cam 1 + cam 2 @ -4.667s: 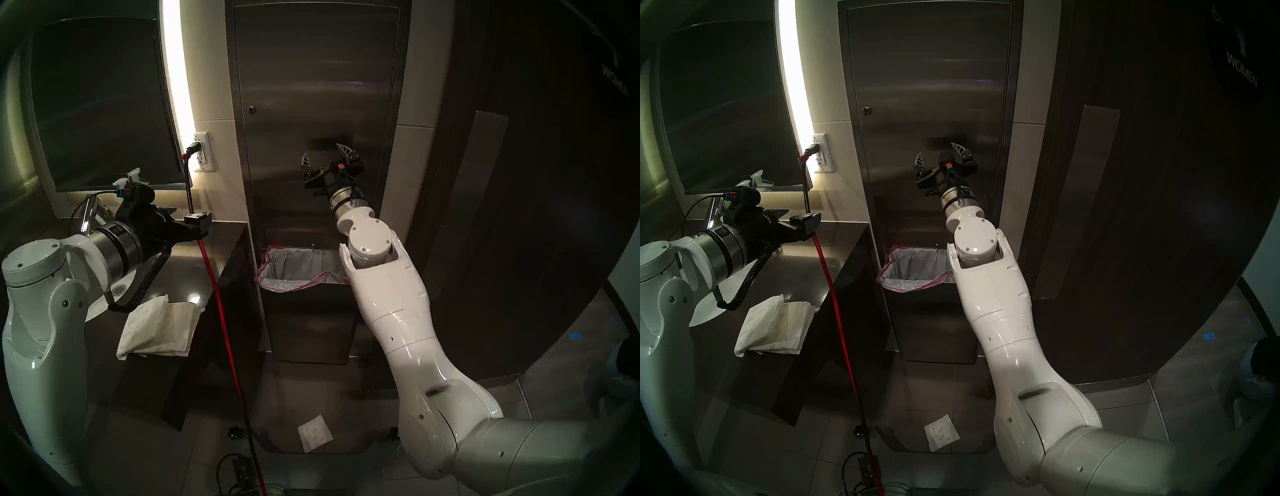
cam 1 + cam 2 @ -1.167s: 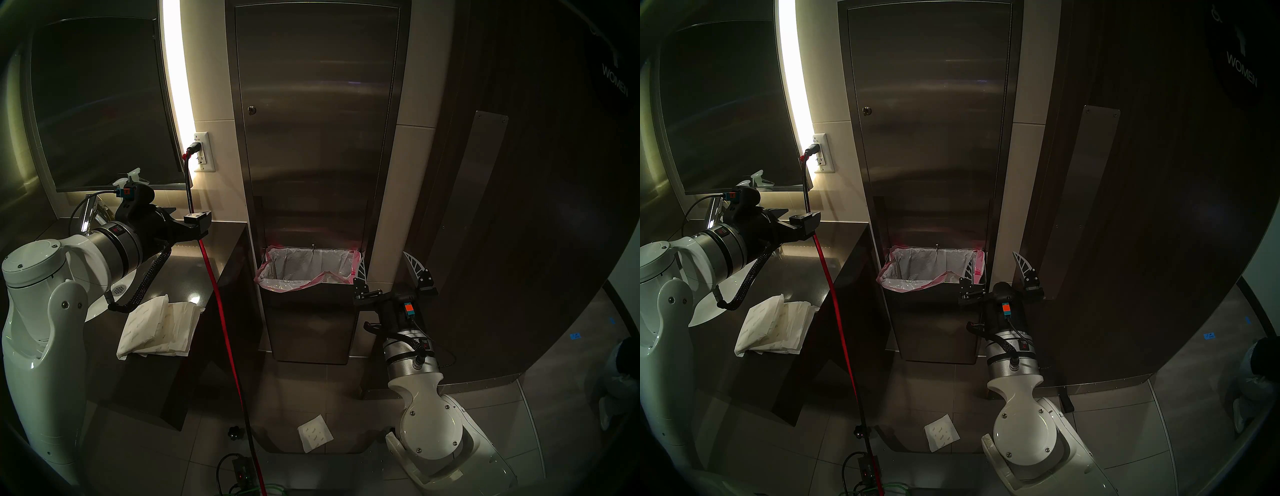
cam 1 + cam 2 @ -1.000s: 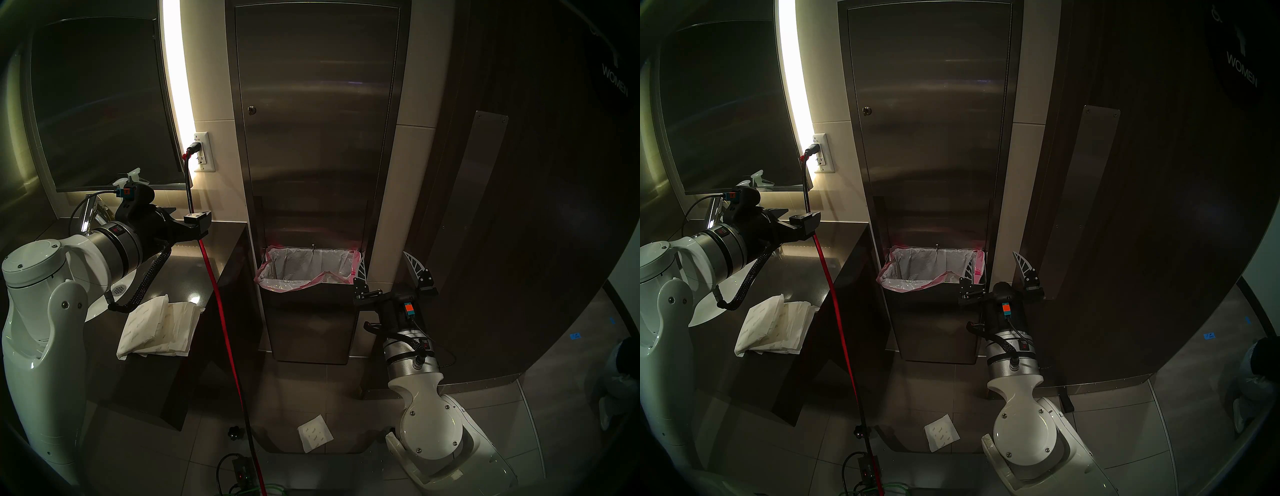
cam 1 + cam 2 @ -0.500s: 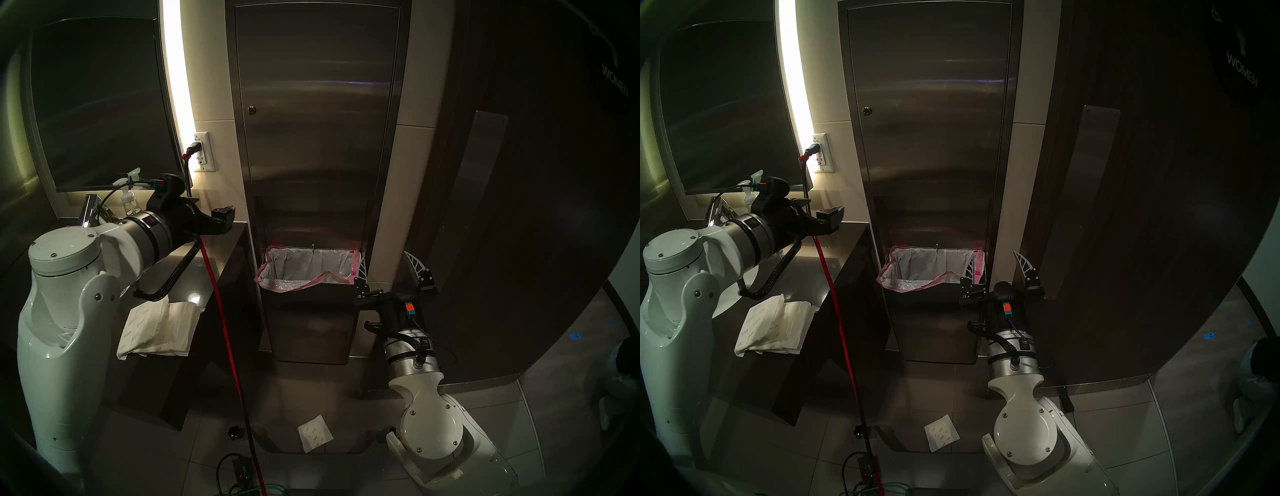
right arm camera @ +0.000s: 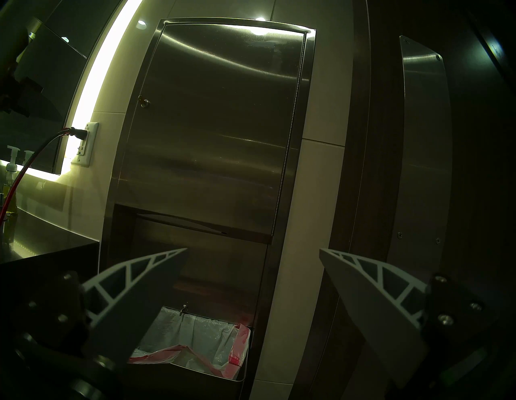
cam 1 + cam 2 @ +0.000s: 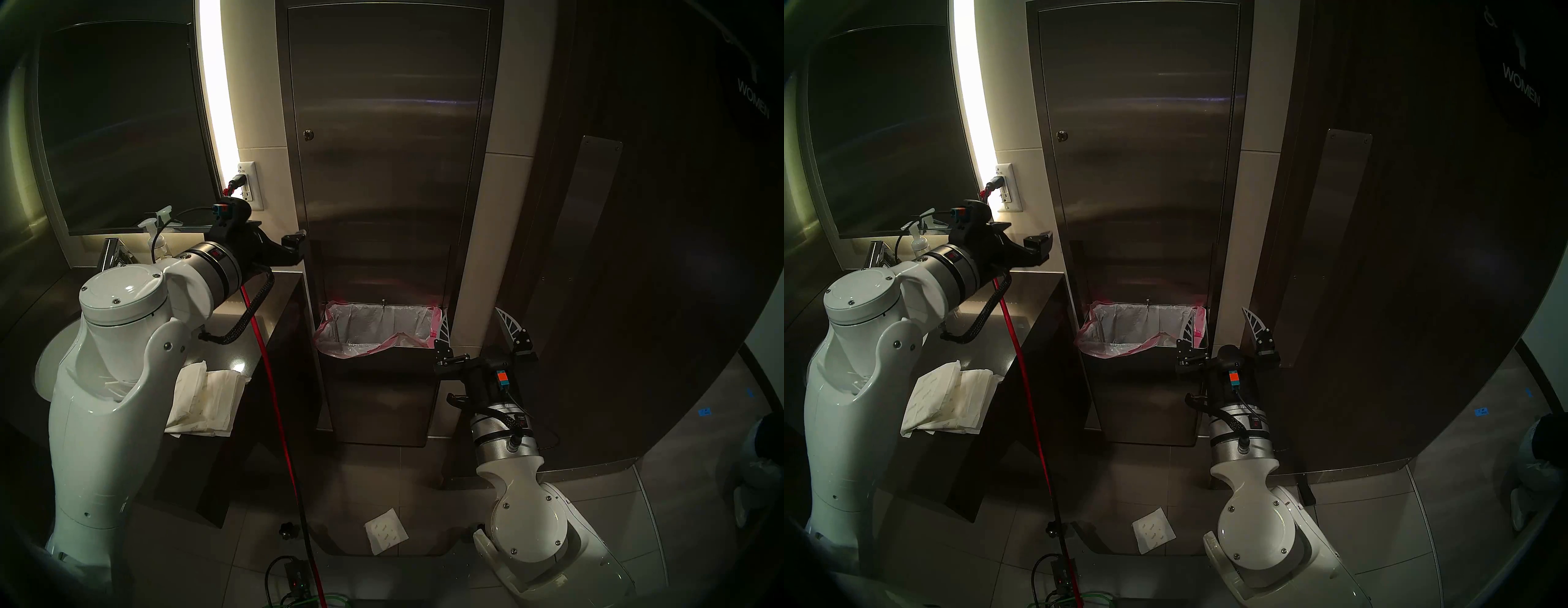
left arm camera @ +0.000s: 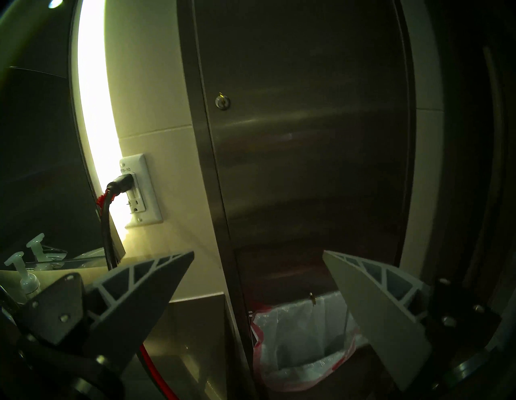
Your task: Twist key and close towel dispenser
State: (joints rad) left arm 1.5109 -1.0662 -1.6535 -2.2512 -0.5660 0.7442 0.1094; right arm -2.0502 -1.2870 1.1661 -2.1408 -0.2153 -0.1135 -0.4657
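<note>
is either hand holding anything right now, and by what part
Nothing is held. The left hand and the right hand are both open and empty; the key sits untouched in the towel dispenser.

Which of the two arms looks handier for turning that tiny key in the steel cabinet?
Probably the left. The left gripper is open, raised beside the towel dispenser, with the key ahead and above its fingers. The right gripper hangs lower, by the bin, farther from the lock.

A public restroom: "WOMEN" door sign (image 6: 1521, 88), sink counter (image 6: 271, 297), mirror (image 6: 123, 127).
</note>
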